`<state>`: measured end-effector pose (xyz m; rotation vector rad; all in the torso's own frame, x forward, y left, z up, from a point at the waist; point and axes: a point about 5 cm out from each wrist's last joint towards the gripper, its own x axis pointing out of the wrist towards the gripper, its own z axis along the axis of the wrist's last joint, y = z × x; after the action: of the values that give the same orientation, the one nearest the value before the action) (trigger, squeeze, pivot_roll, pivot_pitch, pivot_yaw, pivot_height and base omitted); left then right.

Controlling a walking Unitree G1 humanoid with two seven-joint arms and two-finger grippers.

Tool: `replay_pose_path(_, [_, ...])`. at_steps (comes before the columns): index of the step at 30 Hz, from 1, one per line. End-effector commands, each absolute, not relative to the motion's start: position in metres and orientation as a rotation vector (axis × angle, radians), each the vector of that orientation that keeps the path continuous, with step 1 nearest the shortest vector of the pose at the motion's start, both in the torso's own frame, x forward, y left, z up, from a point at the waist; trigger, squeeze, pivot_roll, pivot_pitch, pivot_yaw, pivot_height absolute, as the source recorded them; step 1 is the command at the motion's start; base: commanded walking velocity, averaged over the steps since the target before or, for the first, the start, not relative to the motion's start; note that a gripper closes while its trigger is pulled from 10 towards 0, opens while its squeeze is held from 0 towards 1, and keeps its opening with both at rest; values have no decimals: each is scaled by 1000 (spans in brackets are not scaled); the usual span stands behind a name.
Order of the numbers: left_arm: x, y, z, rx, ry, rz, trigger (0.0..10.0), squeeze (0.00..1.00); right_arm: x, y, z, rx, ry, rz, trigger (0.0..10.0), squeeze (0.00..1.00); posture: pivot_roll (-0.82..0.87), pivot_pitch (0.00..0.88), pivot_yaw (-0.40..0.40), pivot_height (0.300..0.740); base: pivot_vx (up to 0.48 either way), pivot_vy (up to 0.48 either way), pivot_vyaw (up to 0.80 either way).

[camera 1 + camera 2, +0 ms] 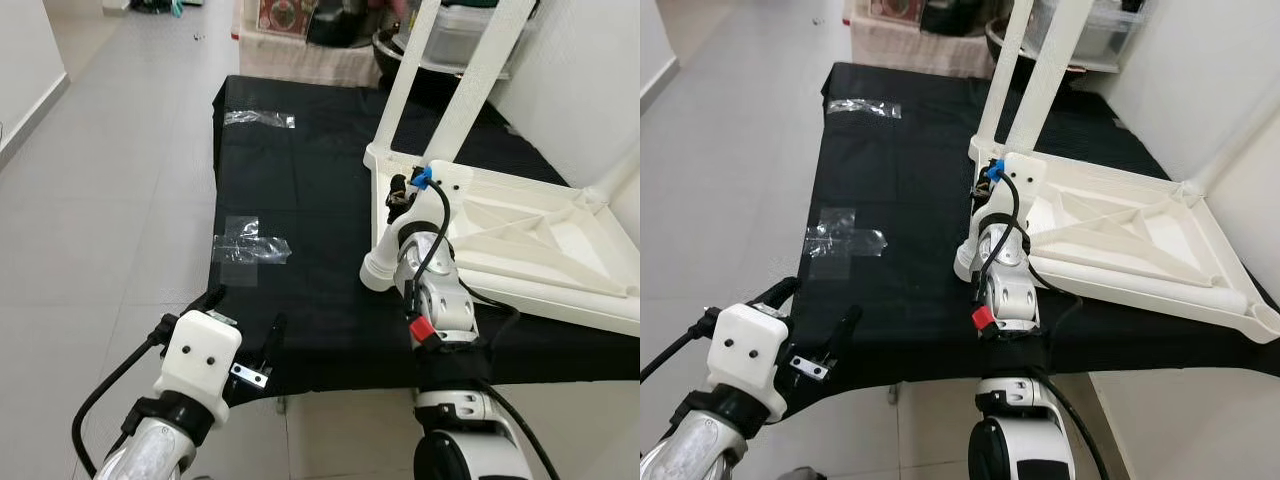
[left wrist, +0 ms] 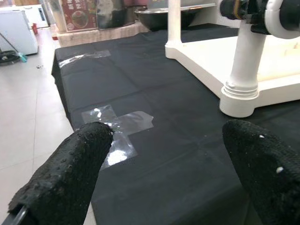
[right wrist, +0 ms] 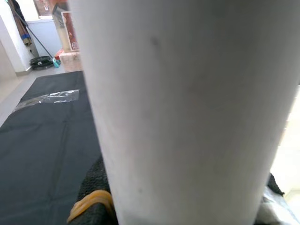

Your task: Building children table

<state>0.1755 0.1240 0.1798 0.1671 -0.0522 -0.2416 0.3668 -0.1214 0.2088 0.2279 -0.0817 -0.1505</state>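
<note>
A white children's table top [image 1: 530, 235] lies upside down on the black cloth [image 1: 300, 180], with a white leg [image 1: 470, 80] rising from its far-left corner. Another white leg [image 1: 380, 262] stands upright, its ribbed end fitted at the top's near-left corner. My right gripper [image 1: 400, 195] is shut around this leg [image 2: 243, 70] higher up; in the right wrist view the leg [image 3: 187, 103] is very close. My left gripper [image 1: 245, 312] hovers open over the cloth's front-left edge, its fingers [image 2: 89, 154] wide apart and holding nothing.
Two patches of clear tape [image 1: 250, 245] [image 1: 260, 118] are stuck to the cloth. Boxes and a dark bowl [image 1: 330, 30] crowd the far end. Grey tiled floor [image 1: 110, 200] runs along the left, and a white wall [image 1: 590, 90] stands at the right.
</note>
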Motion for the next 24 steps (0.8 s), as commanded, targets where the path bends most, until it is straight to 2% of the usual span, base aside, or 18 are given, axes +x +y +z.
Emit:
replay_pose_path(1, [175,123,175,165,-37,-246,10000,0,361,-102,198,319,-58,-49,10000,1000,142,67,-165,740,0,0,0])
replay_pose_path(5, [175,121,173,166,-35,-251,10000,0,364,-100,196,356,-70,87,10000,1000,141,56,-164,740,0,0,0])
replay_pose_path(6, [175,120,172,164,-34,-254,10000,0,366,-103,195,330,-81,156,10000,0,140,49,-166,740,0,0,0])
replay_pose_path(11, [174,120,171,164,-32,-260,10000,0,371,-119,194,317,-73,264,10000,0,138,40,-165,740,0,0,0])
replay_pose_path(13, [174,120,170,165,-29,-259,10000,0,373,-130,197,375,-51,480,10000,0,136,35,-160,740,0,0,0])
replay_pose_path(14, [174,121,170,165,-29,-258,10000,0,373,-132,198,392,-48,532,10000,0,136,34,-161,740,0,0,0])
replay_pose_path(15, [175,121,170,164,-29,-258,10000,0,369,-130,197,446,5,666,10000,0,135,34,-162,740,0,0,0])
replay_pose_path(16, [175,119,171,161,-33,-263,10000,0,355,-124,200,381,37,926,10000,0,139,37,-163,740,0,0,0])
replay_pose_path(17, [175,119,171,161,-33,-263,10000,0,355,-124,200,381,37,926,10000,0,139,37,-163,740,0,0,0])
replay_pose_path(18, [175,118,172,156,-37,-266,10000,0,343,-119,201,340,76,1125,10000,0,137,38,-163,740,0,0,0])
replay_pose_path(20, [176,115,173,151,-43,-276,10000,0,334,-114,202,279,103,1327,10000,0,145,45,-171,740,0,0,0])
replay_pose_path(24, [175,112,172,155,-44,-284,10000,0,347,-101,205,218,86,1339,10000,0,152,56,-174,740,0,0,0])
